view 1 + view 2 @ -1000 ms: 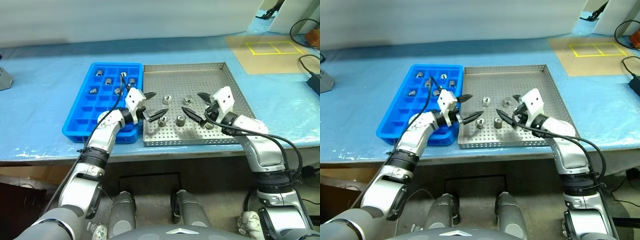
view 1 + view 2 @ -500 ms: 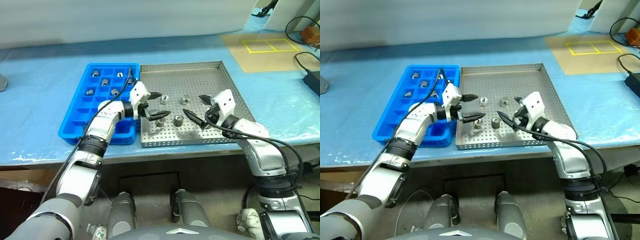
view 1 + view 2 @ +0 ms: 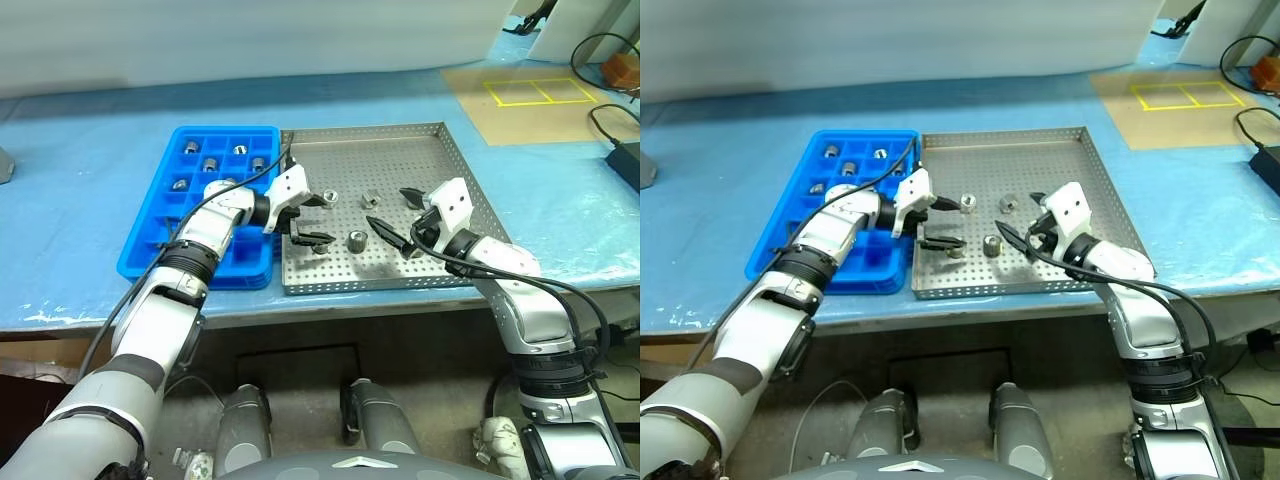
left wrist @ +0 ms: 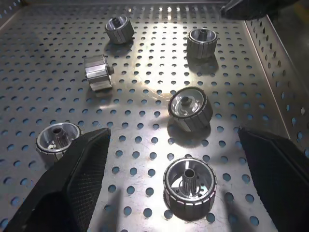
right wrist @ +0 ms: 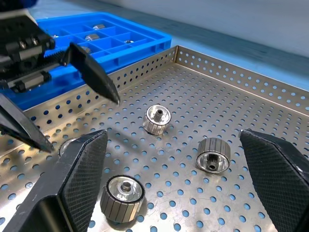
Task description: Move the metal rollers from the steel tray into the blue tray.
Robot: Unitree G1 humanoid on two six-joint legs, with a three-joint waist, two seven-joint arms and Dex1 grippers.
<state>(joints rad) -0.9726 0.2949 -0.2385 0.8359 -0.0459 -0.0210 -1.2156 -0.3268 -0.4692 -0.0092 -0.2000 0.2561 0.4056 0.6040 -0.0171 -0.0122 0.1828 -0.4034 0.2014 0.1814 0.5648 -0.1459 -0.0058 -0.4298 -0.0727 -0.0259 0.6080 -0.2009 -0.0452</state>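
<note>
Left tool over the near-left part of the steel tray, fingers spread wide, pointing across toward the right, nothing gripped. One roller right by the lower fingertip, not pinched. Right tool hovering over the tray's right half, fingers also wide apart, empty, aimed toward the left tool. Between the two tools, a roller standing on end on the perforated floor. Further back, two more rollers, the second tipped on its side. From the left wrist, six rollers on the dotted floor: nearest one between the black fingers, another just beyond, one beside a fingertip. Blue tray flush against the steel tray's left rim, on the blue-covered counter. Several rollers already sitting in its far compartments, near rows bare.
</note>
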